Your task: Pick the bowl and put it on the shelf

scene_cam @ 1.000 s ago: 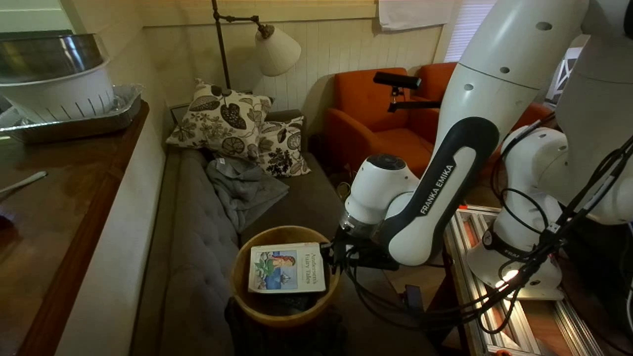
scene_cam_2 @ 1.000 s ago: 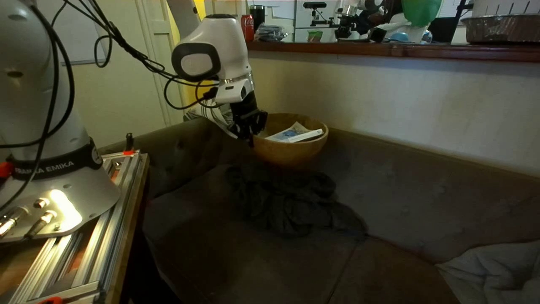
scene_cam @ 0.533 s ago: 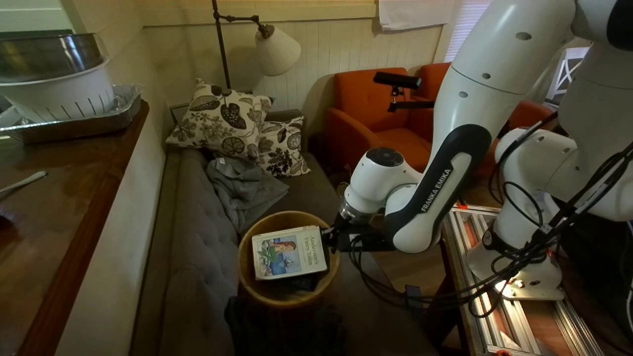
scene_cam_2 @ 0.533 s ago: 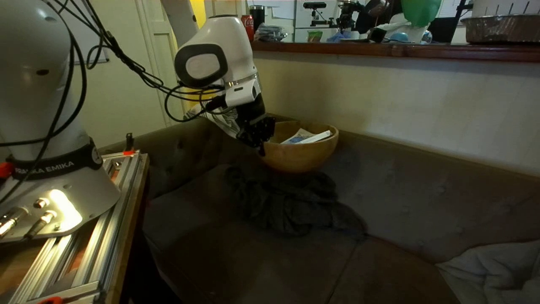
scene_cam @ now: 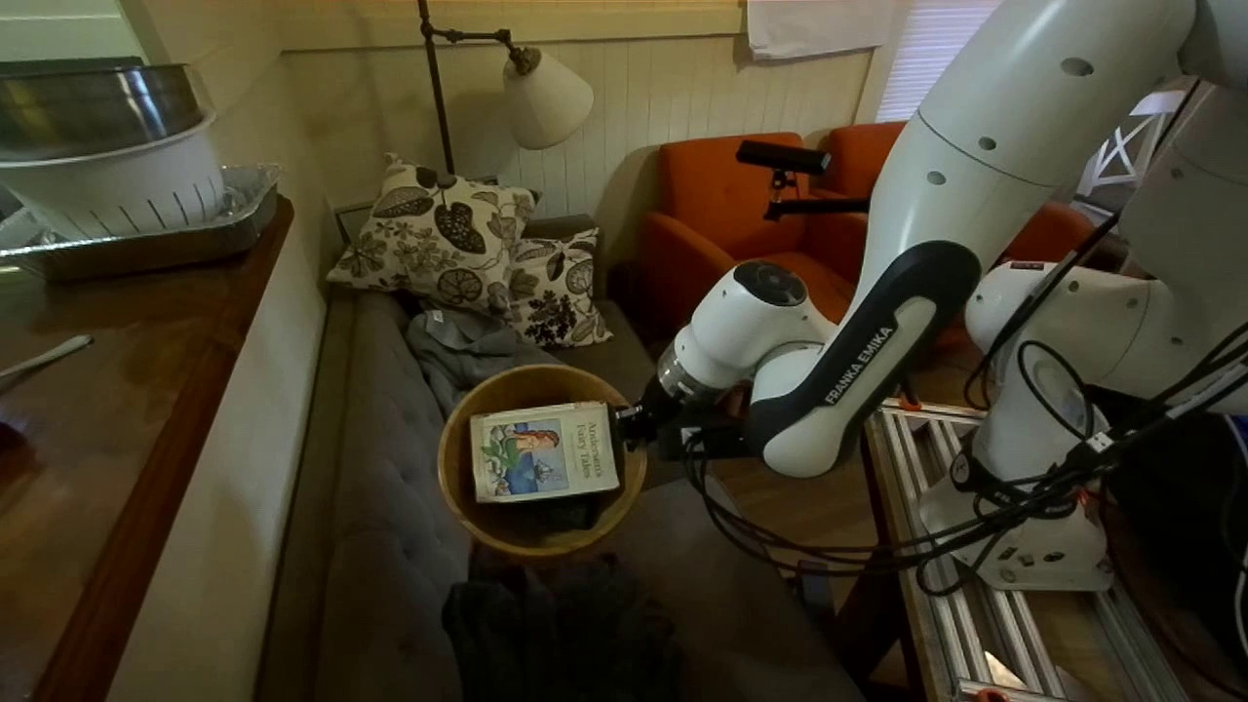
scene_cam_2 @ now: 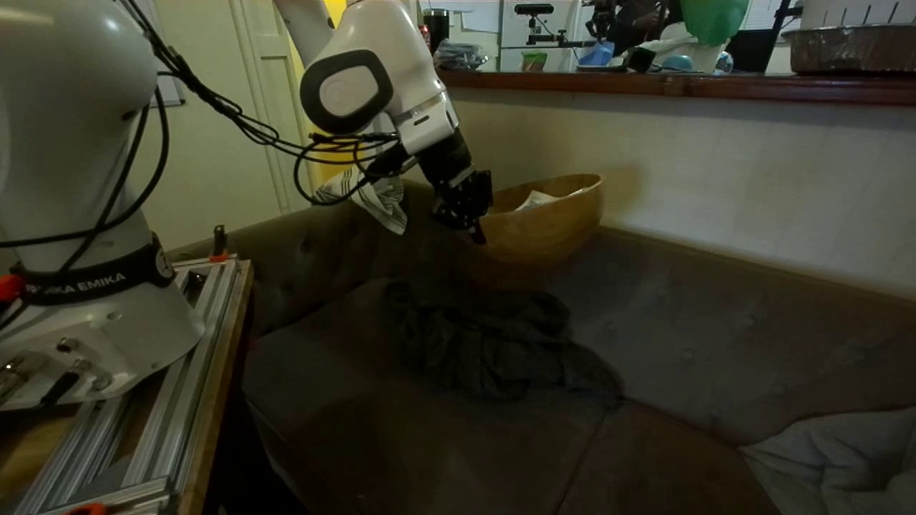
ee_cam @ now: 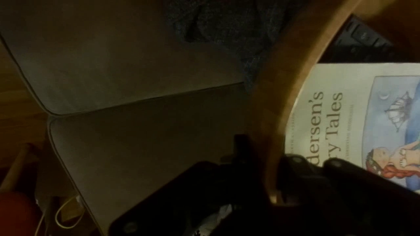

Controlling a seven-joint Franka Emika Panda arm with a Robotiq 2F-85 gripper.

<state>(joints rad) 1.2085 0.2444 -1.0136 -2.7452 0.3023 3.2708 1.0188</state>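
Note:
The wide tan-brown wooden bowl (scene_cam: 531, 387) hangs above the sofa seat; it also shows in an exterior view (scene_cam_2: 544, 232), tilted with its far rim raised. A book (scene_cam: 546, 453) and a dark object with buttons (ee_cam: 362, 39) lie inside it. My gripper (scene_cam: 634, 429) is shut on the near rim; in the wrist view one finger is inside the bowl and one outside (ee_cam: 267, 157). The gripper also shows in an exterior view (scene_cam_2: 478, 214). The shelf (scene_cam: 146, 390) is a dark-brown ledge behind the sofa back, higher than the bowl; its edge shows in an exterior view (scene_cam_2: 644, 84).
On the shelf stand a foil tray (scene_cam: 146, 249) with a white ribbed container (scene_cam: 127, 190), and a spoon-like utensil (scene_cam: 44, 356). A dark cloth (scene_cam_2: 501, 343) lies on the sofa (scene_cam_2: 429, 443) below the bowl. Patterned pillows (scene_cam: 448, 234) and a lamp (scene_cam: 546, 97) are at the far end.
My gripper has lifted the bowl and carried it toward the wall side and away from the dark cloth. The bowl has tilted more, with the book still in it.

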